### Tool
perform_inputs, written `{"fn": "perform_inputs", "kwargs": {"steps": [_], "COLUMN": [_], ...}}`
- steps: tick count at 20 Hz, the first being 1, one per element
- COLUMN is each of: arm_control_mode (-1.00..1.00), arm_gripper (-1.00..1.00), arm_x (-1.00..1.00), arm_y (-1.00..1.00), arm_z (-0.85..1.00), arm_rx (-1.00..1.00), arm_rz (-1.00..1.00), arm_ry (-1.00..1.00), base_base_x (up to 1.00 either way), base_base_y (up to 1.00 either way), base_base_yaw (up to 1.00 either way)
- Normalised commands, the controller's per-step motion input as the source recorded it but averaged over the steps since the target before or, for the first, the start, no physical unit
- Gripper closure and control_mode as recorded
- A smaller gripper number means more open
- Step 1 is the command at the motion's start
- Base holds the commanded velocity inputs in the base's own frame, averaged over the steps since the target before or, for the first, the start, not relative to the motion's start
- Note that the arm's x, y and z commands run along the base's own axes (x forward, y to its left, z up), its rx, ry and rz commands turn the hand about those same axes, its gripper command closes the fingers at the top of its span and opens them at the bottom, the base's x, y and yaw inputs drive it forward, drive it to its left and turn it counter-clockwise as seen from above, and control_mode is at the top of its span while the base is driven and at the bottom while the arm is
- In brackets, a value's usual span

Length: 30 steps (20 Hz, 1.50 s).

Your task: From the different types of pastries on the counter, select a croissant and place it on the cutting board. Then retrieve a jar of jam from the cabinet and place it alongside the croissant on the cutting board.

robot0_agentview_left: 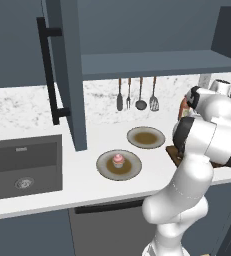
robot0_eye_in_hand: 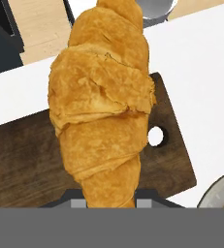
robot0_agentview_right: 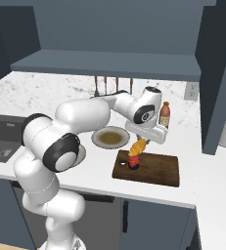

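Above cutting board (robot0_agentview_right: 156, 168) — croissant (robot0_eye_in_hand: 101, 104), golden-orange, flaky ridged layers, tapered ends — pinched between fingers (robot0_eye_in_hand: 145, 200).

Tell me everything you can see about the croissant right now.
The croissant is golden-orange, with flaky, layered ridges and tapered ends, thickest in the middle. It looks like baked pastry, whole and undamaged. It is held in the gripper, whose jaws are shut on one end, and hangs above the dark wooden cutting board, near its end with the hole. A small red jar sits just below it.

Golden-orange croissant (robot0_eye_in_hand: 101, 104); dark brown cutting board (robot0_eye_in_hand: 26, 155) (wood-grained).
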Motion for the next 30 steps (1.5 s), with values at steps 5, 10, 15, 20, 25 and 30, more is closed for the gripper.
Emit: {"fn": "perform_inputs", "kwargs": {"steps": [5, 10, 15, 20, 25, 30], "arm_control_mode": [-1.0, -1.0, -1.0, -1.0, -1.0, -1.0], "arm_gripper": [1.0, 1.0, 1.0, 1.0, 1.0, 1.0], "arm_x": [-0.22, -0.17, -0.07, -0.01, 0.0, 0.0], "arm_y": [-0.23, -0.22, 0.0, 0.0, -0.23, -0.3], "arm_z": [0.0, 0.0, 0.0, 0.0, -0.08, -0.02], "arm_rx": [0.0, 0.0, 0.0, 0.0, 0.0, 0.0], "arm_rz": [0.03, 0.03, 0.03, 0.0, 0.0, 0.0], "arm_ry": [0.0, 0.0, 0.0, 0.0, 0.0, 0.0], "base_base_x": [0.0, 0.0, 0.0, 0.0, 0.0, 0.0], "base_base_y": [0.0, 0.0, 0.0, 0.0, 0.0, 0.0], "base_base_yaw": [0.0, 0.0, 0.0, 0.0, 0.0, 0.0]}}
